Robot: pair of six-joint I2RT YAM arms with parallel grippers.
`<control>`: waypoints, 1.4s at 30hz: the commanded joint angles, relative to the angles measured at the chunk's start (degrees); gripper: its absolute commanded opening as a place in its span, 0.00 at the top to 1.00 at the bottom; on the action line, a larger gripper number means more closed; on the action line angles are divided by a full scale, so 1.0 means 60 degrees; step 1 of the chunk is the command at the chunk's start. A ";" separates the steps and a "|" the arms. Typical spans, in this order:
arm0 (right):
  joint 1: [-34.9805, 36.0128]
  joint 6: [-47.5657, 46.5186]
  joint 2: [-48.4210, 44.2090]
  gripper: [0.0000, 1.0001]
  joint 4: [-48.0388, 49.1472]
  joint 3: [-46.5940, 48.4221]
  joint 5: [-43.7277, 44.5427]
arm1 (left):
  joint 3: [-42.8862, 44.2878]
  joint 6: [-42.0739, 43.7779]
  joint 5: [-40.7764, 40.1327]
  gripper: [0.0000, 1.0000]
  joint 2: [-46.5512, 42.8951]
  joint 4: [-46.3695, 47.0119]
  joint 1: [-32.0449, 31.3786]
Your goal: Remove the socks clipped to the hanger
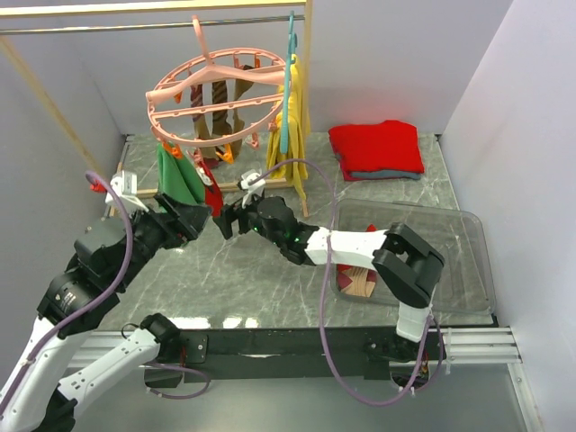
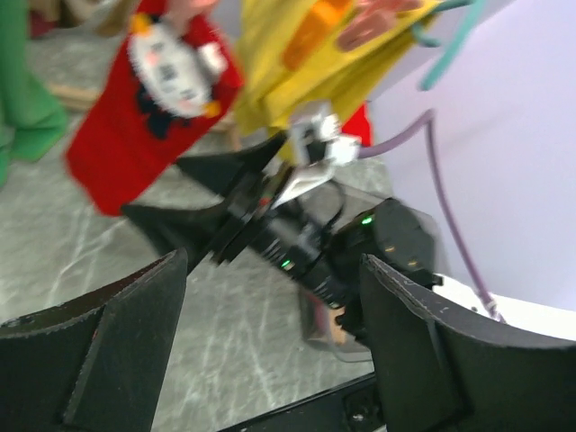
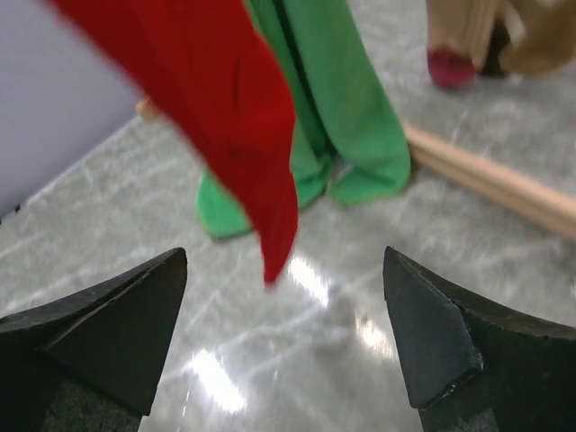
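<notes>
Red sock (image 1: 211, 193) is hanging clipped below the hanger (image 1: 153, 103), just between left gripper (image 1: 200, 219) and right gripper (image 1: 225, 220), both gaping wide and gripping nothing; next, one ought to be closing on its toe, then pulling straight down.

Grey marbled table (image 1: 256, 274) bears a folded red garment (image 1: 376, 148) at back; a clear bin (image 1: 461, 263) at right.

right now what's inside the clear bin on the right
A brown-and-tan striped sock lies in the near left corner of the clear bin. The right arm crosses over that corner, so part of the sock, and anything else beneath the arm, is hidden.
</notes>
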 commanded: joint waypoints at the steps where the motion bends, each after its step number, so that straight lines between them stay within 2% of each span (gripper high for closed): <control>1: 0.0020 -0.0603 0.0507 0.06 0.1625 0.0538 -0.0237 | -0.0353 -0.0265 -0.0905 0.20 -0.0570 -0.0341 -0.0026; 4: -0.0010 -0.0647 0.0858 0.08 0.1847 0.0743 -0.0282 | -0.0194 -0.0177 -0.1270 0.20 -0.0747 -0.0719 -0.0026; 6: 0.0005 -0.0618 0.1077 0.16 0.1948 0.0948 -0.0108 | -0.0149 -0.0279 -0.1433 0.20 -0.0893 -0.0883 -0.0040; 7: -0.0010 -0.0574 0.1151 0.28 0.1993 0.0992 -0.0048 | -0.0236 -0.0308 -0.1404 0.20 -0.0980 -0.0898 -0.0026; 9: -0.0010 -0.0311 0.1297 0.34 0.2400 0.0920 0.0229 | -0.0426 -0.0309 -0.1215 0.20 -0.1288 -0.0781 -0.0041; 10: 0.0005 -0.0209 0.1342 0.44 0.2606 0.0847 0.0303 | -0.0601 -0.0323 -0.1040 0.20 -0.1376 -0.0708 -0.0041; 12: 0.0005 -0.0091 0.1429 0.51 0.3016 0.0729 0.0479 | -0.0734 -0.0396 -0.0849 0.20 -0.1581 -0.0722 -0.0026; 15: 0.0034 0.0187 0.1444 0.51 0.3208 0.0743 0.0611 | -0.0925 -0.0382 -0.0526 0.20 -0.1801 -0.0693 -0.0026; 17: 0.0078 0.0173 0.1532 0.41 0.3049 0.0947 0.0626 | -0.0911 -0.0309 -0.0394 0.20 -0.1831 -0.0809 -0.0026; 21: 0.0327 -0.0002 0.1649 0.35 0.2916 0.1066 0.0772 | -0.0575 0.0042 -0.0379 0.20 -0.1758 -0.1044 -0.0026; 28: 0.0459 0.0231 0.2015 0.37 0.3516 0.1109 0.0831 | -0.0208 0.0058 -0.0525 0.20 -0.1918 -0.0767 -0.0040; 35: 0.0459 0.0100 0.2966 0.40 0.3122 0.2631 0.1168 | 0.0012 0.0189 -0.0701 0.21 -0.2051 -0.0780 -0.0040; 37: 0.0459 0.0042 0.3143 0.48 0.2916 0.2968 0.1271 | 0.0158 0.0233 -0.0759 0.21 -0.1992 -0.0853 -0.0040; 38: 0.0459 0.0041 0.3202 0.56 0.2916 0.2984 0.1300 | 0.0202 0.0248 -0.0745 0.21 -0.1948 -0.0868 -0.0041; 39: 0.0459 0.0114 0.3202 0.74 0.2945 0.2970 0.1315 | 0.0304 0.0248 -0.0730 0.21 -0.1919 -0.0897 -0.0041; 42: 0.0503 0.0246 0.2881 0.95 0.3280 0.2415 0.1212 | 0.0291 0.0131 -0.0643 0.21 -0.1831 -0.0854 -0.0026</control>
